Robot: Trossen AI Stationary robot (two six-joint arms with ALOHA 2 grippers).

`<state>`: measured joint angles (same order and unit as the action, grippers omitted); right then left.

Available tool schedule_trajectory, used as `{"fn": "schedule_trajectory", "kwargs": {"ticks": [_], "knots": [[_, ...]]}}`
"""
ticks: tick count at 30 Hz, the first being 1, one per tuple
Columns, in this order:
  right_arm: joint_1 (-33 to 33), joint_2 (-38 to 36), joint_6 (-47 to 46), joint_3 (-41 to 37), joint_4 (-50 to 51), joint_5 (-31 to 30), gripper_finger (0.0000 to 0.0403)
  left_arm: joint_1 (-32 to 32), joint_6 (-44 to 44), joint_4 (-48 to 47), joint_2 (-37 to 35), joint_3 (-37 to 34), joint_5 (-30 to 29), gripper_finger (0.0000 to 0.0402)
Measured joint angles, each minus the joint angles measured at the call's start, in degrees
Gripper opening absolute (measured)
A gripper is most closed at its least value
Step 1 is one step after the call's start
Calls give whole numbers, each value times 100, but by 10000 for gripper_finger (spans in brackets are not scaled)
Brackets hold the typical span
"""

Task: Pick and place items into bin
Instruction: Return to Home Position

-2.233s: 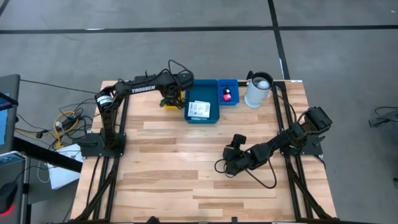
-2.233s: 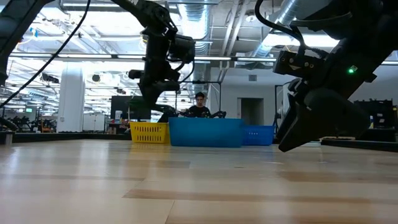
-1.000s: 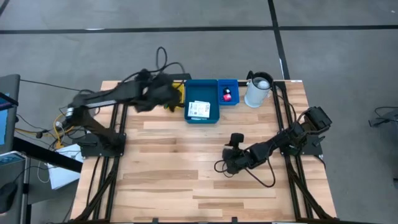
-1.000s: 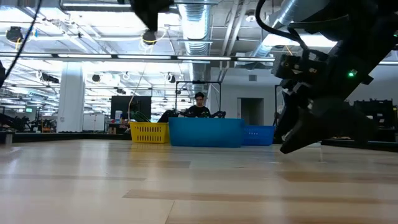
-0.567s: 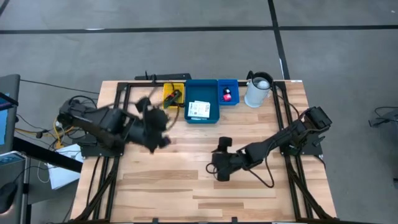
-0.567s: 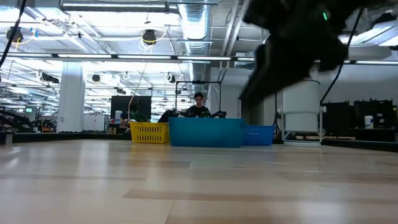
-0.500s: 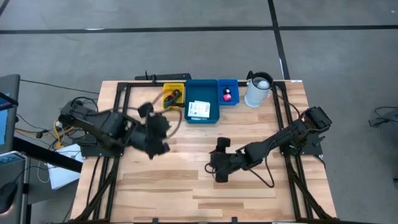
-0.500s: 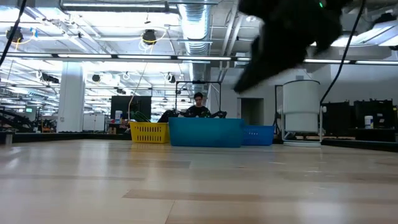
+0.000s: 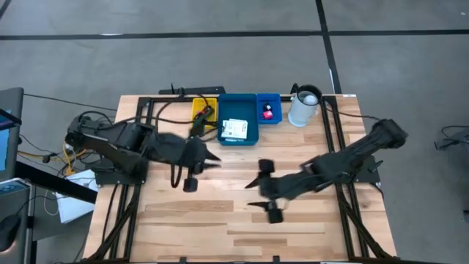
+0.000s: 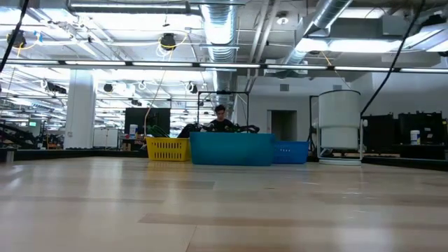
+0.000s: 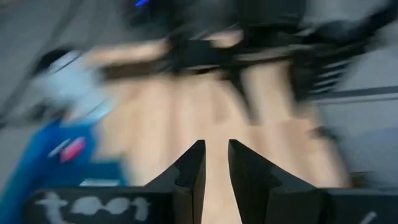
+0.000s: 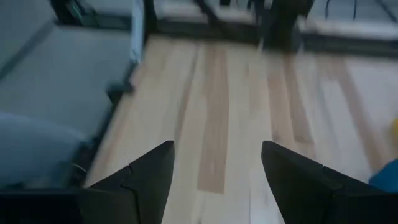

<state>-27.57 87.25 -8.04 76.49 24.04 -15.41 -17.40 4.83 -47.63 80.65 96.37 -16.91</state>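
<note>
The items lie in bins at the table's far edge. White printed cards (image 9: pixel 234 130) lie in the large blue bin (image 9: pixel 251 121). A pink round piece (image 9: pixel 268 111) sits in the small blue bin (image 9: pixel 268 119). A dark cable (image 9: pixel 202 114) is in the yellow bin (image 9: pixel 197 106). My left gripper (image 9: pixel 211 158) hovers over the table's middle left, pointing right, its fingers (image 11: pixel 194 163) a narrow gap apart over bare wood. My right gripper (image 9: pixel 252 193) hovers at mid-table, pointing left, about half open (image 12: pixel 217 162). Neither holds anything.
A white jug (image 9: pixel 304 106) stands at the far right beside the small blue bin. The low view shows the yellow bin (image 10: pixel 168 148), the large blue bin (image 10: pixel 231 148), the jug (image 10: pixel 339 126) and a person (image 10: pixel 222 119) in the room beyond. Bare wood lies under both grippers.
My left gripper has swung away from the yellow bin at the far edge, back toward the near left, then right toward mid-table. My right gripper has moved left toward the table's middle and risen out of the low view.
</note>
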Motion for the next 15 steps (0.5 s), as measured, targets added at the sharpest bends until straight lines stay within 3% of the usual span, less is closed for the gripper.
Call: {"fn": "schedule_trajectory", "kwargs": {"ticks": [3,7,10,15], "knots": [[-226,-629,3,4,135,-216,235,361,-438,789,-76,-281,1276,59],[-578,-1399,24,4,477,-400,235,793,-640,1341,-183,-879,1852,59],[-867,-1946,-99,2,814,-834,235,1149,-648,2075,-415,-1643,2371,59],[-1233,-2848,-250,-416,1048,-1515,235,1818,-377,3974,-1220,-3351,3954,59]]}}
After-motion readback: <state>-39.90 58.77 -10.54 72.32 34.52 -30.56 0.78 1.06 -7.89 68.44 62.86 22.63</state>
